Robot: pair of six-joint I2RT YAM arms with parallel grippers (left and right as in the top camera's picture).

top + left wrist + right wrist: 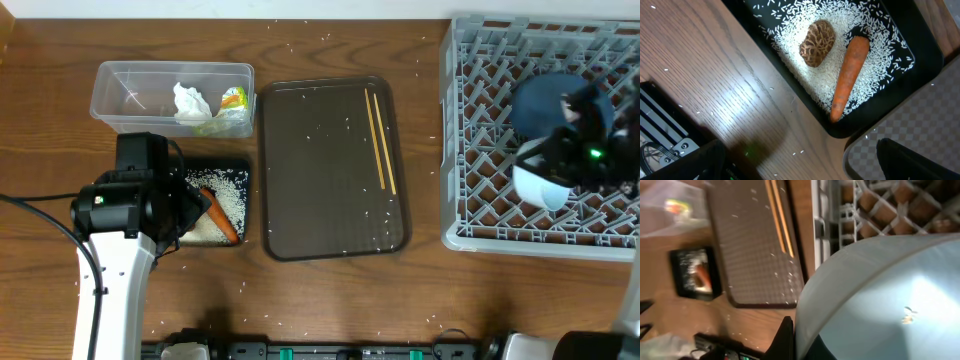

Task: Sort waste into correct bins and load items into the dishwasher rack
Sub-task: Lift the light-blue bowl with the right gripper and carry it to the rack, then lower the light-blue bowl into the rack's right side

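At 3 o'clock the right gripper [556, 170] is closed on the rim of the pale bowl [538, 188]. It holds the bowl tilted above the rack [480, 120], probably to stand it between the pegs. At 8 o'clock the left gripper [190, 208] hangs wide apart and empty over the black tray [920, 55]. There the carrot [850, 75], brown lump [817, 42] and rice [790, 25] lie together as food waste.

black tray [228, 165] half under the left arm [120, 215], rack [470, 120] past the overhead edge, bowl [875, 280] blurred and cropped
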